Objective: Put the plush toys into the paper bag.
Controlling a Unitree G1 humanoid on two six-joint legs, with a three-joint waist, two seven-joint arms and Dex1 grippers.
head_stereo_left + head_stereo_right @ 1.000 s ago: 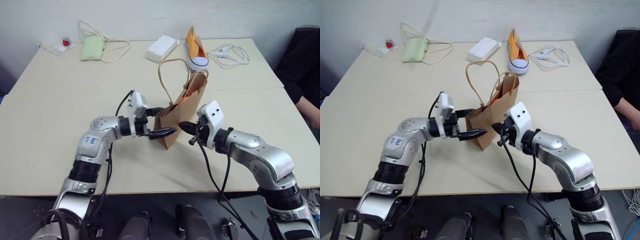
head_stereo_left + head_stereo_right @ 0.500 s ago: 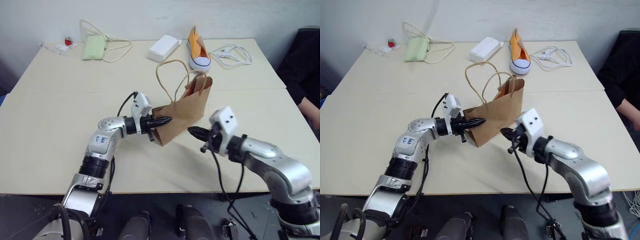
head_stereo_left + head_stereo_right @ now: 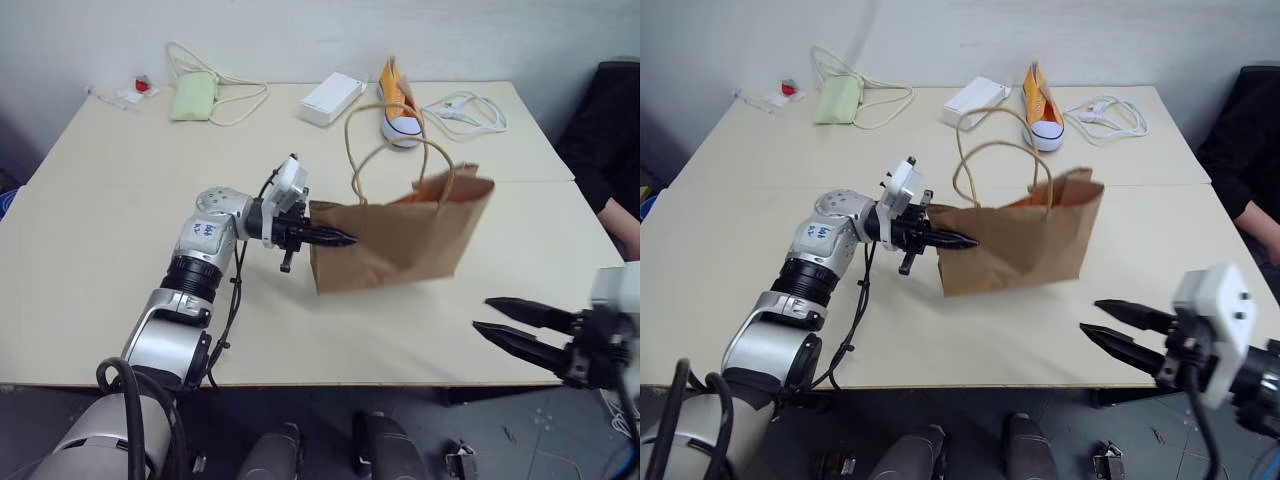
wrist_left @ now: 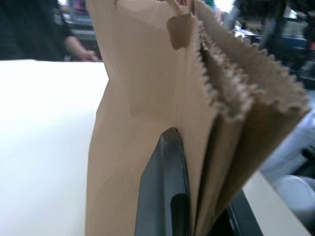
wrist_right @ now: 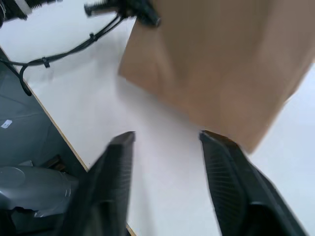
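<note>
The desk [image 3: 90, 250] is wide and pale, and the paper bag [image 3: 400, 240] is near its middle, at the front half. The bag leans toward the right, its two cord handles rise above its mouth, and a bit of orange shows inside at the top edge. The left claw [image 3: 335, 238] is clenched on the left edge of the bag. The right claw [image 3: 505, 328] is apart from the bag, to the right and nearer the front edge, with its two fingers spread and nothing between them. Behind the bag, far at the back edge, lies an orange sneaker [image 3: 397, 100].
</note>
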